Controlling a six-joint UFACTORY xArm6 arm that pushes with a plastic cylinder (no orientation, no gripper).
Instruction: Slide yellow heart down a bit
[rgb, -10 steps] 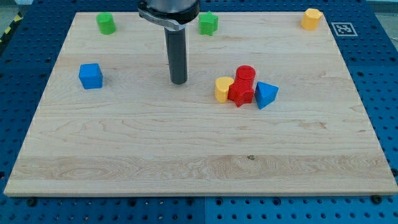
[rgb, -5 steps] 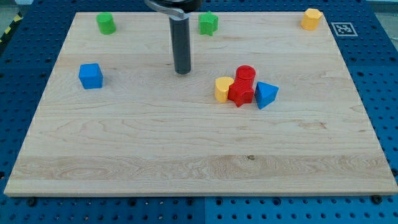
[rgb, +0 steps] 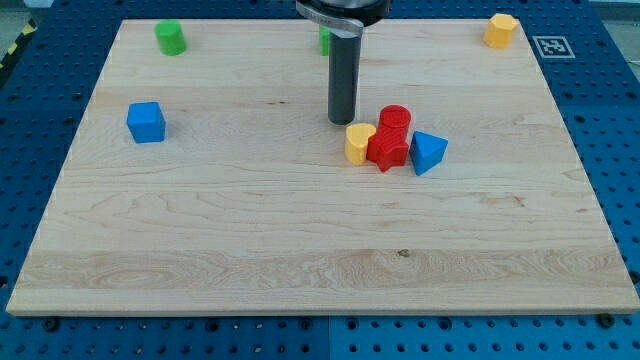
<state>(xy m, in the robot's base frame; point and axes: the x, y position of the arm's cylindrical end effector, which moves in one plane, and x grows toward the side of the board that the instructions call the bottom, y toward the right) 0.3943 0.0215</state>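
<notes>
Item: yellow heart (rgb: 359, 143), near board centre, touching red star-like block (rgb: 388, 149) at its 3 o'clock; red cylinder (rgb: 395, 119) and blue triangular block (rgb: 428, 152) packed beyond
Tool: my tip (rgb: 342, 120) at heart's 11 o'clock, just beside, apparently not touching; no jaws fitted, bare rod only
Progress: downward slide judged not yet begun; whole push left
</notes>
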